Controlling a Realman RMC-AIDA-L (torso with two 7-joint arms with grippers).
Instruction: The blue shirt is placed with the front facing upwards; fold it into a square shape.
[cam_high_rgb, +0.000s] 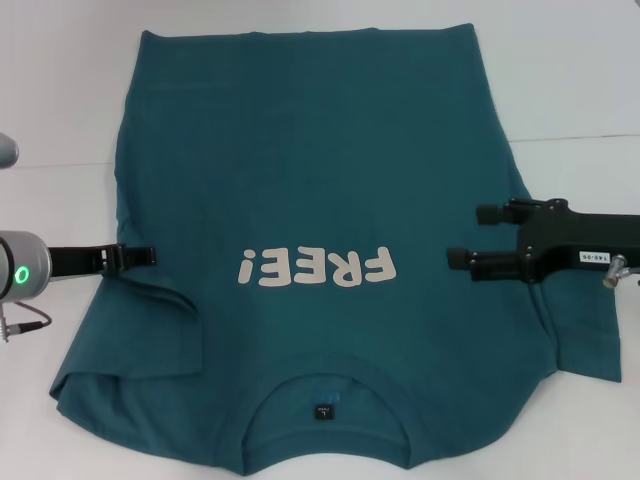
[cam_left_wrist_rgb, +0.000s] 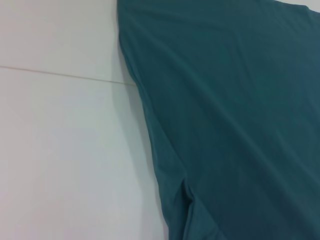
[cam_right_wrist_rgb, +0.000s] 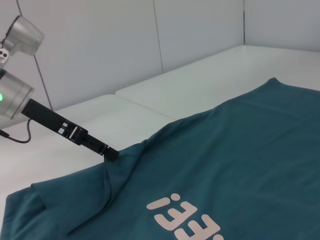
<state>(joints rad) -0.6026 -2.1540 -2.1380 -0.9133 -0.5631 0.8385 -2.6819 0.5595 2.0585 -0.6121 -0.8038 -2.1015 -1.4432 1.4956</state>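
- Shirt lies flat on the white bench, front up, collar toward the robot, hem at the far side. It covers most of the bench middle.
- Left sleeve is already bunched and partly tucked over the body; a crease runs from the armpit toward the collar. Right sleeve lies out flat under the right arm.
- Left hand sits at the shirt's left edge, at the armpit fold. In the right wrist view its tip meets the cloth where the fabric lifts in a small ridge. I cannot tell for certain whether the fingers are open or closed, or whether it is pinched on the cloth.
- Right hand is over the shirt's right side, just beside the print, its two fingers spread apart with nothing between them.
- Handling, my judgement: soft, light cotton, limp, no stiffness. It will drape and wrinkle when lifted and drag on the bench. Not fragile, not slippery.
- Best holds, my judgement: pinch at side seams and sleeve edges, both layers together, so the back layer follows the fold.
- Writing: off-white "FREE!" across the chest, upside down in the head view. Small dark neck label inside the collar; text too small to read. White tag on the right arm, unreadable.
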